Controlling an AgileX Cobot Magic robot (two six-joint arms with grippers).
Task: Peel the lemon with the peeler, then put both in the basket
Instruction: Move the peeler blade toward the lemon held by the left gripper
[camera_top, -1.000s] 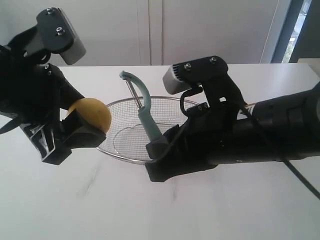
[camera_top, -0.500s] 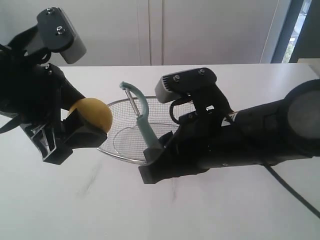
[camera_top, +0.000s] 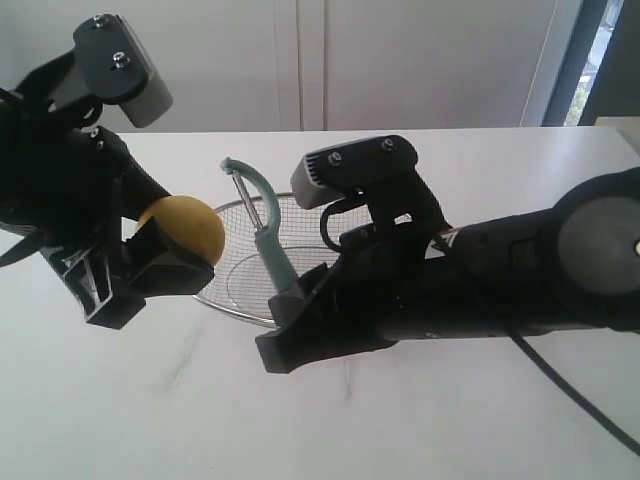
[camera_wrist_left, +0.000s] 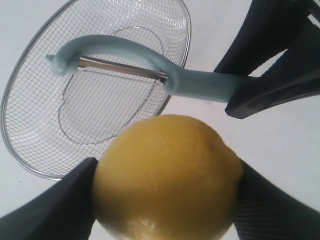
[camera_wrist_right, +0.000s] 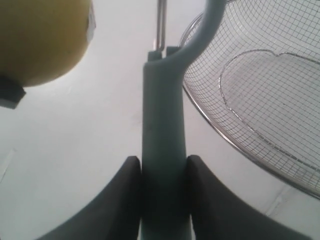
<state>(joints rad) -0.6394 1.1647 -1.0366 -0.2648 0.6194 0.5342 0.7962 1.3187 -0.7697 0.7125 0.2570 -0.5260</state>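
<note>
Evidently, the lemon is clamped in the left pincer and the peeler is gripped by its handle in the right pincer — blade near the lemon.

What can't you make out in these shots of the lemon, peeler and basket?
- lemon: underside covered by the left gripper in the exterior view; lower edge cut off in the left wrist view.
- peeler: handle end buried in the right gripper in every view; blade head cut off by the right wrist view's edge.
- basket: one side hidden behind the right arm in the exterior view.
</note>
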